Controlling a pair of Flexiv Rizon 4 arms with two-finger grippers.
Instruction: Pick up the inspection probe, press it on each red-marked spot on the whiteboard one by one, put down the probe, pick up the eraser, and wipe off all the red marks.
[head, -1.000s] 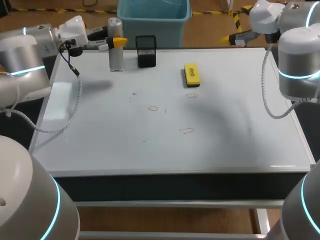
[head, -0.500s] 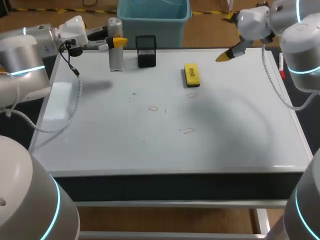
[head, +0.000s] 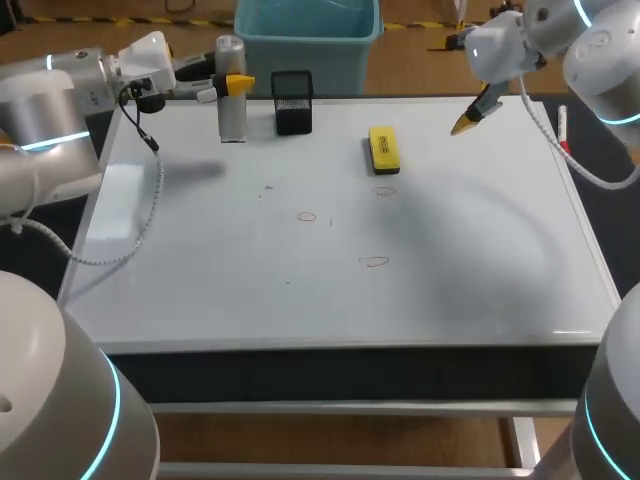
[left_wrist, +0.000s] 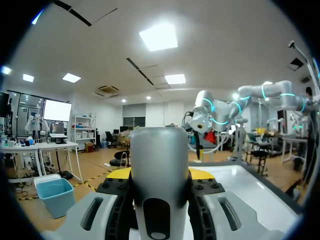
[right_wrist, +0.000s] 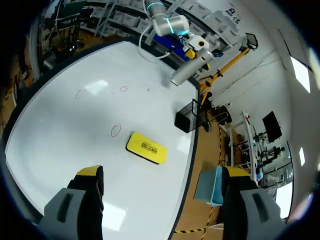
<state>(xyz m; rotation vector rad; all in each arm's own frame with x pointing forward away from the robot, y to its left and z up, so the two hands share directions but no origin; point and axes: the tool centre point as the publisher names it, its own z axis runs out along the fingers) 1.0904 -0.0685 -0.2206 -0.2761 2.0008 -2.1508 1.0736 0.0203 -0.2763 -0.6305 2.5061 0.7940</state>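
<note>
Left gripper (head: 232, 84) upper left, clamped on the upright silver inspection probe (head: 232, 118). Right gripper (head: 466, 123) upper right, fingers wide apart, holding nothing, over the whiteboard (head: 480, 270). Yellow eraser (head: 383, 149) top centre, its label too small to read. Black mesh holder (head: 292, 102) left of it. Three red marks (head: 374, 262) mid-board.

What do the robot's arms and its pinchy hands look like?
The left arm and right arm are fat, round, silvery-grey tubes with glowing light-blue rings at the joints. A grey cable loops off each one. The left gripper and right gripper are white and grey, each with two fingers ending in bright yellow tips.
</note>
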